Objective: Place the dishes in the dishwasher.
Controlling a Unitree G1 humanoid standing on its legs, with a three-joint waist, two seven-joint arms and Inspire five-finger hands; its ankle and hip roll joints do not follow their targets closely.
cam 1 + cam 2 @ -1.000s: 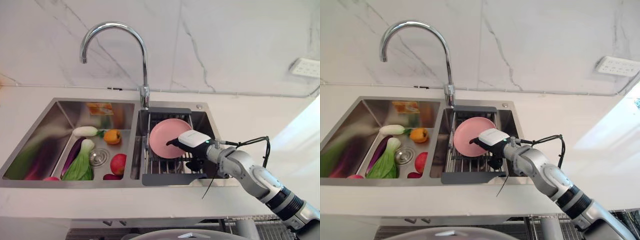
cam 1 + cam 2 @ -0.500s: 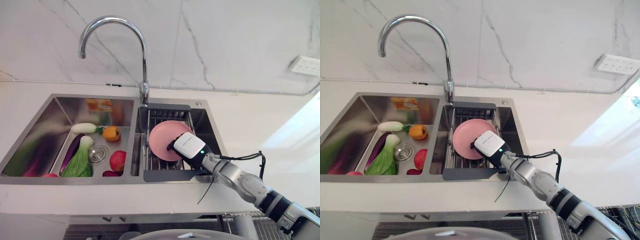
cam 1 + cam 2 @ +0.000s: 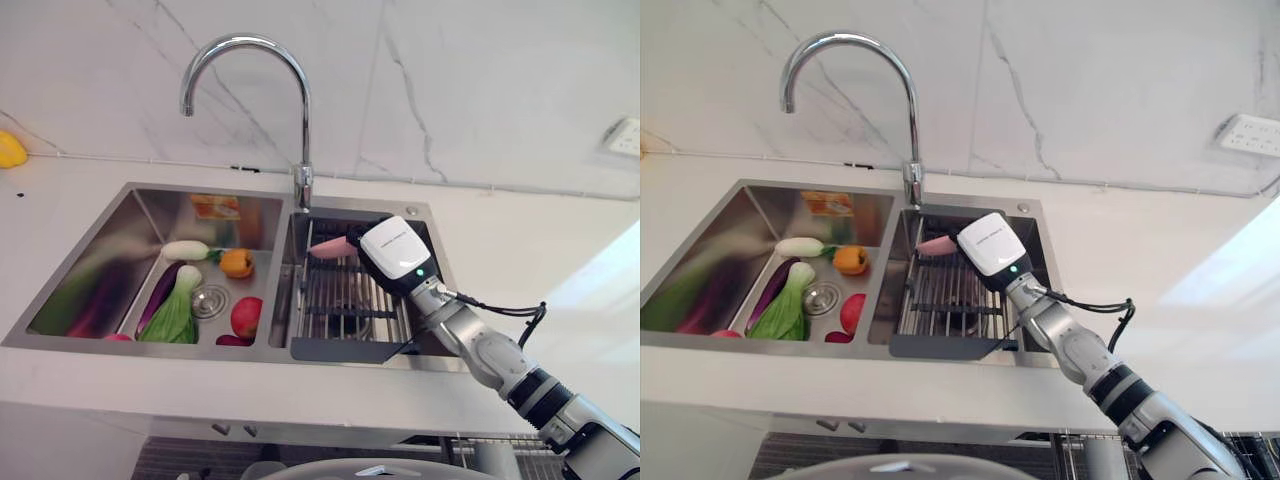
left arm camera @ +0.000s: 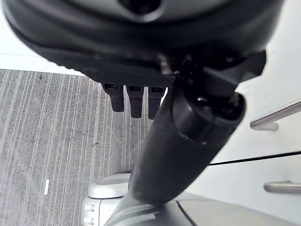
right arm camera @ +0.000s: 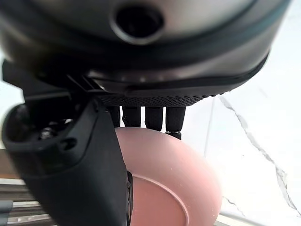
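1. Plate (image 5: 174,183): one pink plate, held by the right hand (image 3: 372,243) above the far end of the drying rack (image 3: 345,300), which sits in the right basin of the sink (image 3: 100,250). In the eye views the plate appears nearly edge-on as a thin pink sliver (image 3: 937,245), clear of the rack bars.
2. Right hand: in its wrist view the fingers (image 5: 141,117) curl over the plate's rim and the thumb lies across its face, so the hand is clamped on the plate.
3. Left hand (image 4: 141,61): seen in its own wrist view hanging over the floor by a cabinet front; the fingers (image 4: 134,99) point straight down, relaxed, holding nothing.
4. Left basin: vegetables and fruit lie round the drain (image 3: 208,300), among them a leafy green (image 3: 172,312), an eggplant (image 3: 158,292), a red apple (image 3: 246,316) and an orange pepper (image 3: 237,263). The faucet (image 3: 250,70) arches over the divider at the sink's far edge.
5. Progress: judged early. The plate is lifted off the rack, but the carry to the dishwasher and the placing inside it remain; no other dishes are visible in the rack.
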